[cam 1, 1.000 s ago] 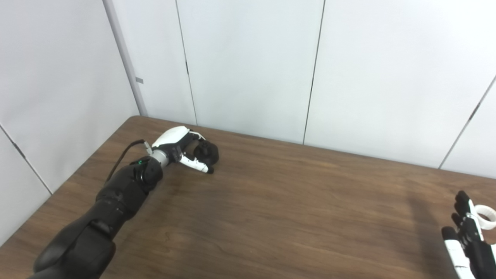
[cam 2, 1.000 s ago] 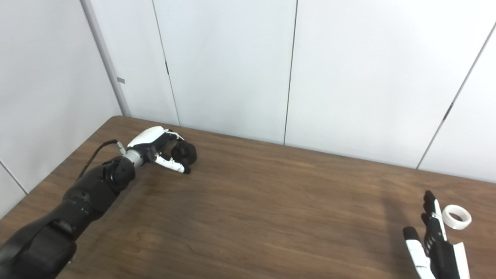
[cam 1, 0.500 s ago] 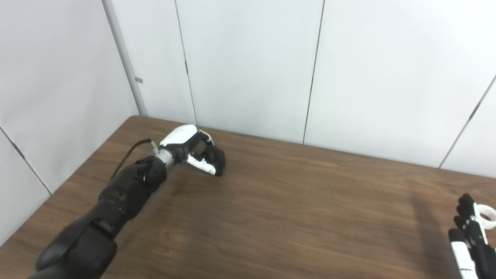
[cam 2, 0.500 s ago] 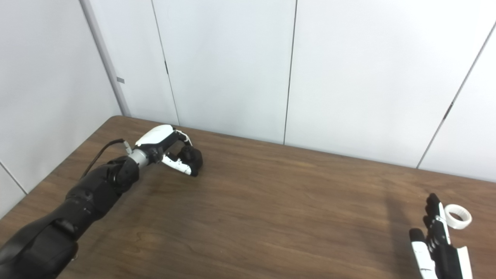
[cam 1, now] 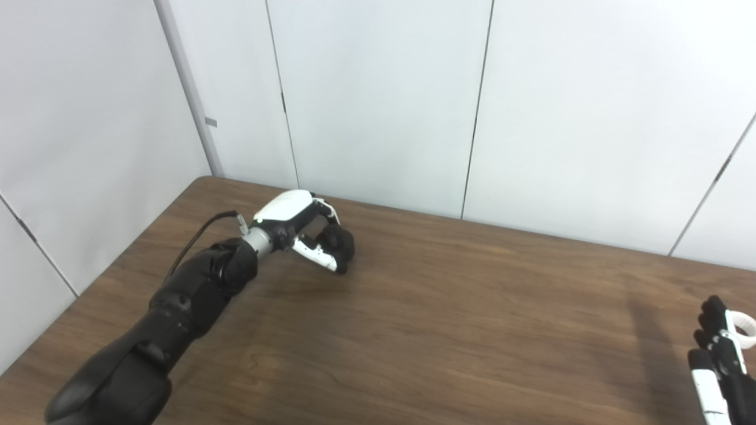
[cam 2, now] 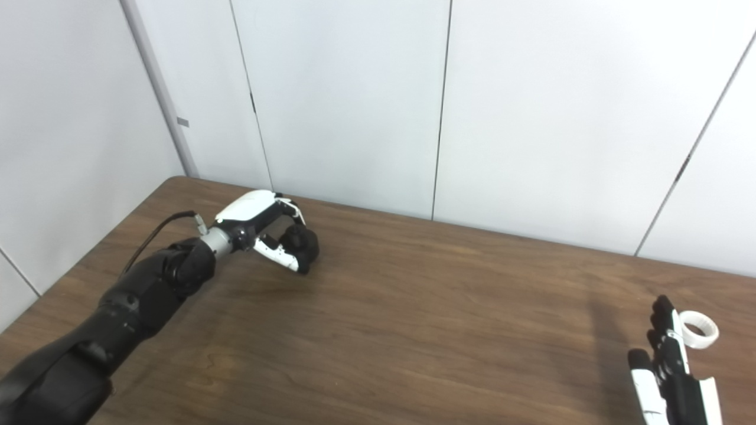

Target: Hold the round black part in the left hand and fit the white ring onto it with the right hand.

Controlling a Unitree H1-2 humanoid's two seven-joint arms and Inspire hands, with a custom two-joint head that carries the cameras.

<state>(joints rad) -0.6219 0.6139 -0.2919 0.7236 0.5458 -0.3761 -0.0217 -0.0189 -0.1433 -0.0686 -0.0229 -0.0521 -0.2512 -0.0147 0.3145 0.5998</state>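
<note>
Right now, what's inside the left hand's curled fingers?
The round black part, with the left hand closed on it from above and the thumb beneath. Its far and right side shows; the side toward the palm is covered, as is any contact with the table.

Bare test cell or lab: brown wood-grain table [cam 1: 449,330] set against plain white wall panels [cam 1: 378,100] (seams visible), nothing domestic.

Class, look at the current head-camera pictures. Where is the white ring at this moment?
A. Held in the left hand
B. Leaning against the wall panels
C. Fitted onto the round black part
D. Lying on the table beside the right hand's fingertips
D: the white ring lies on the table next to the open right hand, while the left hand grips only the round black part.
</note>
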